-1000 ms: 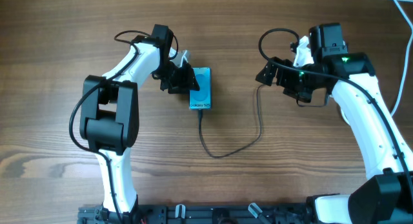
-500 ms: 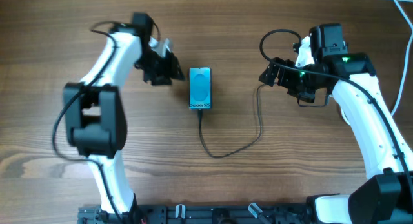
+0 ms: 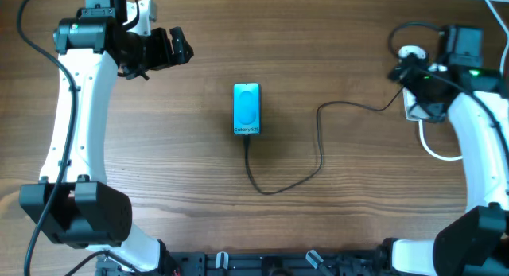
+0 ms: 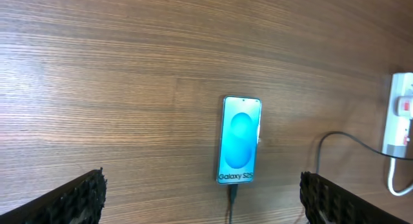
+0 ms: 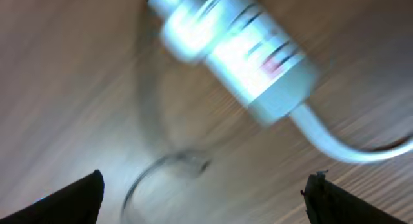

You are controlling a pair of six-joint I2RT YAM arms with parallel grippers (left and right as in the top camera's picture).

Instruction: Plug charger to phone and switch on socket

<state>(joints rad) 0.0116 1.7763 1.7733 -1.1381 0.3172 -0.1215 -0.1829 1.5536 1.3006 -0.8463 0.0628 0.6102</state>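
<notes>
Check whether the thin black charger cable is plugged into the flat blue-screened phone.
Looks plugged in: the thin black cable joins the bottom edge of the blue-screened phone in both views.

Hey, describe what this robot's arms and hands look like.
The left arm and right arm are white tubular links with black joints and loose black cables. The left hand and right hand are black with ridged fingers. A small green light glows near the right wrist.

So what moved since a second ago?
The left gripper left the phone and swung away to the far left corner. The right gripper moved right, over the socket. The phone and charger stayed put, plugged together.
</notes>
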